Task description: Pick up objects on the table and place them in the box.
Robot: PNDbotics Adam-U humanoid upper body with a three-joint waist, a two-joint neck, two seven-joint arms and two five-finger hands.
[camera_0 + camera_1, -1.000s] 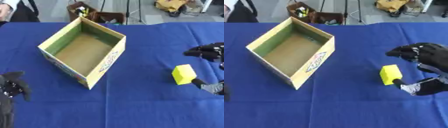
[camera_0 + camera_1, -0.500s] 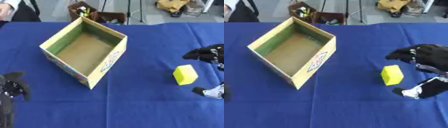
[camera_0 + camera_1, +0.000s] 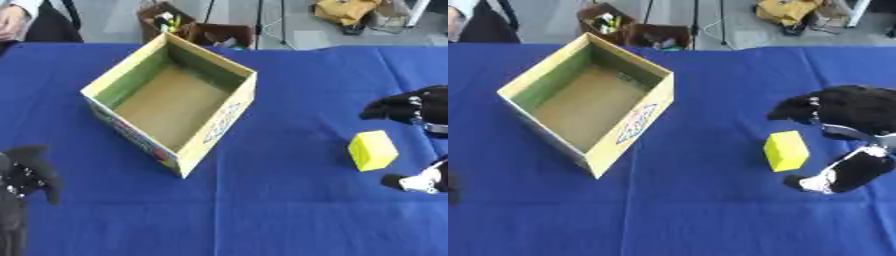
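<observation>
The box [image 3: 627,127] bears a printed label on its side, too blurred to read.

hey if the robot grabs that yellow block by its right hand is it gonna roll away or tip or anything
Probably not roll: the yellow block has flat faces and squared edges and rests flat on the blue tablecloth. It looks compact and stiff, so it should keep its shape between thumb and fingers of the right hand. A sideways nudge might slide or turn it on the cloth.

Bright, even light; slight blur
</observation>
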